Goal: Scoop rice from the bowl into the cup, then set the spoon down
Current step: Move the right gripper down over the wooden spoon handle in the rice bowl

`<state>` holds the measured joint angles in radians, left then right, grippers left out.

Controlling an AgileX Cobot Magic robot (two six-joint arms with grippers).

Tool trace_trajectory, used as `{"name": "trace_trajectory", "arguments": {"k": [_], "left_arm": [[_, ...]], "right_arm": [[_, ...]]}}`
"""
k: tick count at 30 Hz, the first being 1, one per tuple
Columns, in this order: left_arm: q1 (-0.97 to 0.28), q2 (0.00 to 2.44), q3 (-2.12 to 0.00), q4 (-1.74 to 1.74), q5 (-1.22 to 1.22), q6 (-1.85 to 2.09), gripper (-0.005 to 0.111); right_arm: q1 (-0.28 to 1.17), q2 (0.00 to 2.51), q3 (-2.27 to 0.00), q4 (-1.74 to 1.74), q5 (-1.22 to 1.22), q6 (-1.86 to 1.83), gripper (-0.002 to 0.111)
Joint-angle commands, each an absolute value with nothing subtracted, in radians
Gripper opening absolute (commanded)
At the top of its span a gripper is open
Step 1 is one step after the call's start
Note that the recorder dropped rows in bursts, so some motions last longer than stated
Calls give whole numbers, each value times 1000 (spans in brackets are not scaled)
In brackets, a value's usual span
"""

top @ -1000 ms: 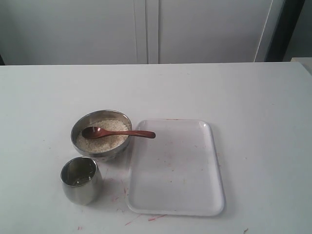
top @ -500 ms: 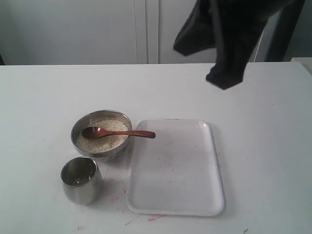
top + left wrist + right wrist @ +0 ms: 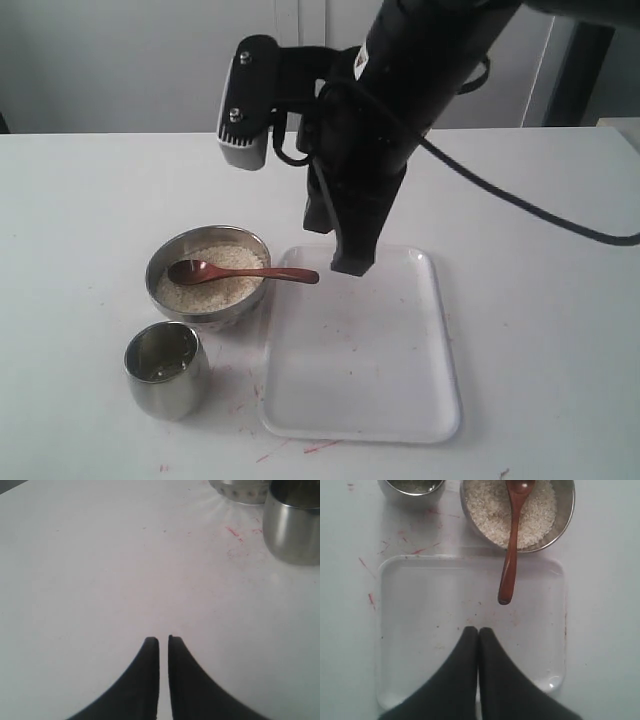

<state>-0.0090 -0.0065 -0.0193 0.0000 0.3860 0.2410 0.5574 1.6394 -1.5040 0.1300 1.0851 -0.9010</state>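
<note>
The steel bowl [image 3: 168, 262] holds white rice [image 3: 225, 285]. The dark wooden spoon [image 3: 245, 272] lies with its head in the rice and its handle sticking out over the rim above the tray. The steel cup [image 3: 166, 369] stands in front of the bowl. My right gripper [image 3: 350, 262] hangs shut well above the tray, near the spoon's handle end, holding nothing. In the right wrist view the shut gripper [image 3: 479, 630] sits short of the spoon [image 3: 510, 555], bowl [image 3: 567, 510] and cup [image 3: 410, 492]. My left gripper [image 3: 163, 639] is almost shut and empty over bare table near the cup [image 3: 292, 527].
A clear rectangular tray [image 3: 420, 400] lies to the right of the bowl, under the right arm. Red marks dot the table by the cup [image 3: 240, 405]. White cabinets stand behind the table.
The right arm has come down from the top of the exterior view to well above the tray near the spoon handle. Bowl, cup and spoon have not moved.
</note>
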Motion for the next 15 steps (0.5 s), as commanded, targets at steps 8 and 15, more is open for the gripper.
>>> {"name": "trace_trajectory", "arguments": {"k": [8,15], "left_arm": [[-13,0,-10,-6,434,235,14],[-13,0,-10,-6,434,235,14]], "right_arm": [[558,1771,-1500,124,1015,-951,9],[558,1832,-1500,120,966,-973,41]]}}
